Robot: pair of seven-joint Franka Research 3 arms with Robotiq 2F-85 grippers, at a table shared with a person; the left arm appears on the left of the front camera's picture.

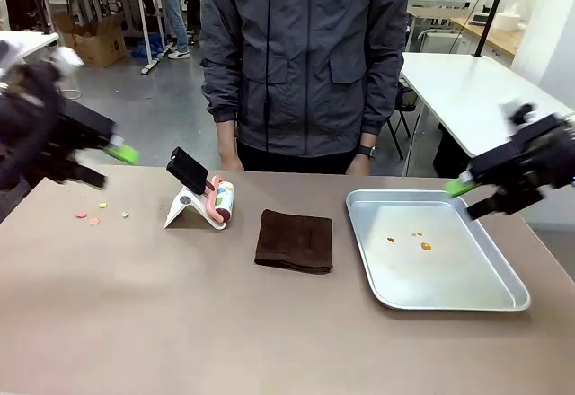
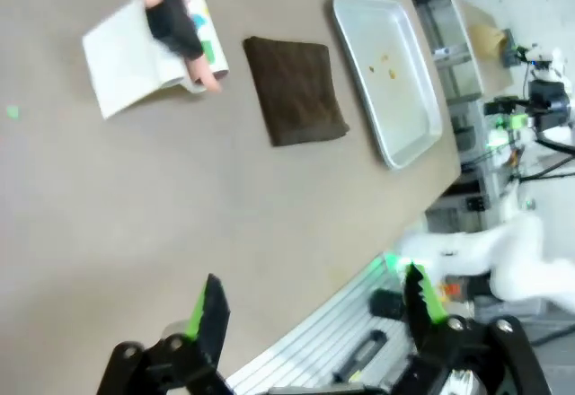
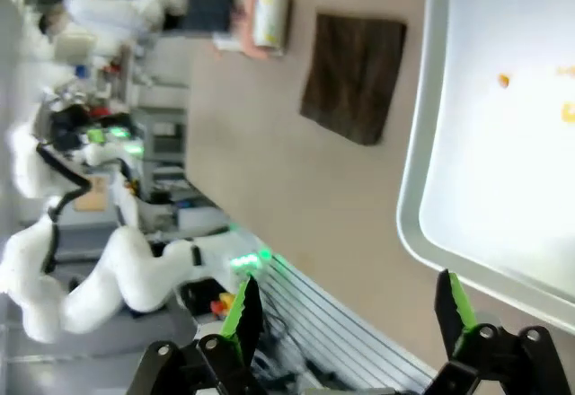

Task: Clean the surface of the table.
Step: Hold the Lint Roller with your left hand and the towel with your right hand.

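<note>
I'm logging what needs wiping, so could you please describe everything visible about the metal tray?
The tray is a rectangular, silver, metal-looking pan with rounded corners and a low raised rim. It lies flat on the table, on the robot's right, beside but apart from the brown cloth. A few small orange crumbs sit on its floor near the middle. Nothing else touches it.

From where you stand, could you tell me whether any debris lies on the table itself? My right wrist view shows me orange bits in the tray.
Observer: Yes, small coloured scraps lie on the table near its left end.
Operator: Is the left gripper free to reach them?
Observer: Its jaws stand open and empty, up off the table.
Operator: Is anyone close?
Observer: A person stands at the far edge, behind the lint roller and brown cloth.
</note>
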